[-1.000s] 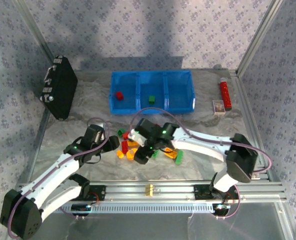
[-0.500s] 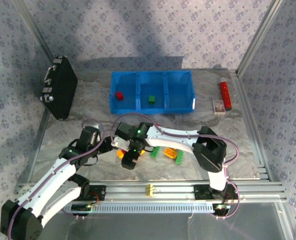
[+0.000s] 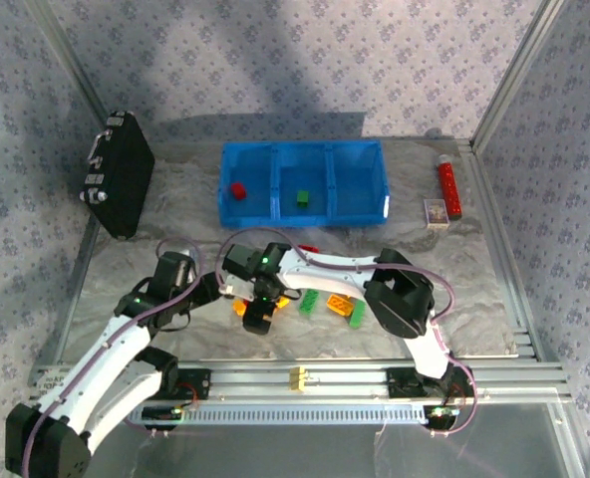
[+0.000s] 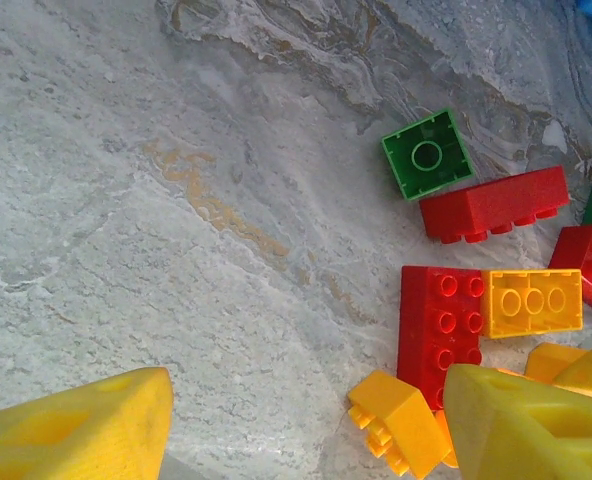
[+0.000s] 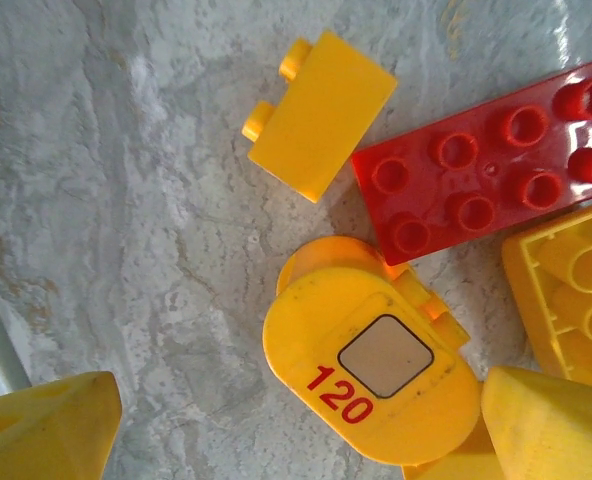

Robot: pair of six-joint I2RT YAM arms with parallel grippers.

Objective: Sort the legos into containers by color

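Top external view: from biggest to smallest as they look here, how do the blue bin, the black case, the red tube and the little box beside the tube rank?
1. blue bin
2. black case, clearly smaller in outline
3. red tube
4. little box, smallest

Top camera hangs high beyond the table's (image 3: 454,289) 6 o'clock edge, facing 12 o'clock toward the blue bin (image 3: 303,145). Both wrist cameras look down, very close, over the same lego pile (image 3: 340,307).
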